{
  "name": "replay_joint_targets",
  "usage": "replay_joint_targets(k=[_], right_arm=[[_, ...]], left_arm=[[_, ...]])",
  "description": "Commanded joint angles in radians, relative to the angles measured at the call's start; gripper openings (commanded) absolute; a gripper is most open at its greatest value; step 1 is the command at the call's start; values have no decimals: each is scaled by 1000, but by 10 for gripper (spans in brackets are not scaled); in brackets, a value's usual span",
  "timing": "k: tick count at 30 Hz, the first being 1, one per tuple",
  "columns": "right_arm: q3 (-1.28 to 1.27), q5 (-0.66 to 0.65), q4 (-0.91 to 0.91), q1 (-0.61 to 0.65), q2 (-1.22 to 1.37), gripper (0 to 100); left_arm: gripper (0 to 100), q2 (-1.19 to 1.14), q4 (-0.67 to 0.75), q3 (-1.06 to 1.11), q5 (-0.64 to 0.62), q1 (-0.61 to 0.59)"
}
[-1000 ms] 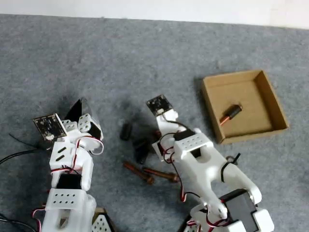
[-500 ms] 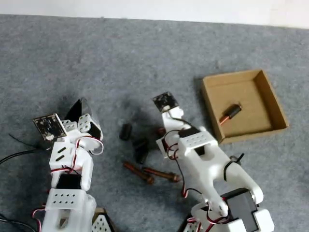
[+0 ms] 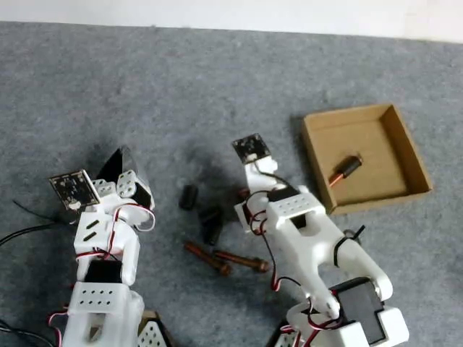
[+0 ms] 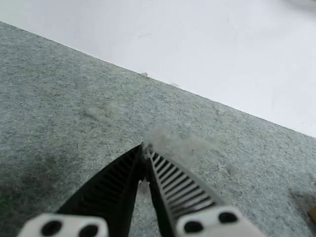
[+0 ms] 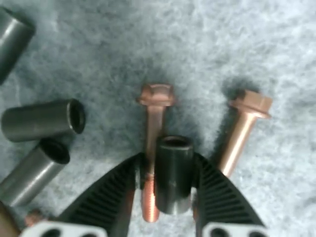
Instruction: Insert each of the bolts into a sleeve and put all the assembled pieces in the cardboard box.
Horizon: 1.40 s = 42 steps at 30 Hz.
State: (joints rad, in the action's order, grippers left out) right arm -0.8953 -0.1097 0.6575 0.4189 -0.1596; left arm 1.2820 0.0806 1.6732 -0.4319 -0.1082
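Right wrist view: the right hand [image 5: 170,160] is seen part open around a dark sleeve [image 5: 174,173], which is between the two ribbed fingers [image 5: 224,197] with its open end turned away from the camera. A copper-coloured bolt [image 5: 156,118] is seen just beside this sleeve, its shank running along the sleeve's side and its hexagonal head lying past the sleeve's open end; whether the two touch cannot be told. A second bolt [image 5: 244,131] lies on the grey table [image 5: 256,44] close to the other finger, tilted, with its head pointing the same way. Three loose sleeves are seen on the far side of the first bolt: one [image 5: 42,120] on its side with its opening toward the bolt, another [image 5: 32,170] near it, and a third [image 5: 12,39] at the edge. In the high view the cardboard box [image 3: 318,163] stands on the table beside the right arm, and one assembled piece [image 3: 346,170] lies inside it. The left hand [image 4: 145,153] is shut on nothing, its fingertips brought together above bare table, with a white wall [image 4: 222,49] beyond; in the high view it [image 3: 119,163] is well apart from the box.
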Motion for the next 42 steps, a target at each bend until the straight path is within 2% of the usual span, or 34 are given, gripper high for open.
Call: replay_joint_targets(k=[1,16,25,33,42], right_arm=[[39,12,2,-47,-10,156],[44,18,2,-48,-13,158],[33,18,1,-50,-180,158],[12,18,-2,-50,-168,158],[-7,18,-2,-50,-19,156]], left_arm=[[11,15,21,-4,5,18],[11,15,17,-4,6,48],[11,15,17,-4,6,48],[11,15,17,-4,6,48],[11,15,17,-4,6,48]])
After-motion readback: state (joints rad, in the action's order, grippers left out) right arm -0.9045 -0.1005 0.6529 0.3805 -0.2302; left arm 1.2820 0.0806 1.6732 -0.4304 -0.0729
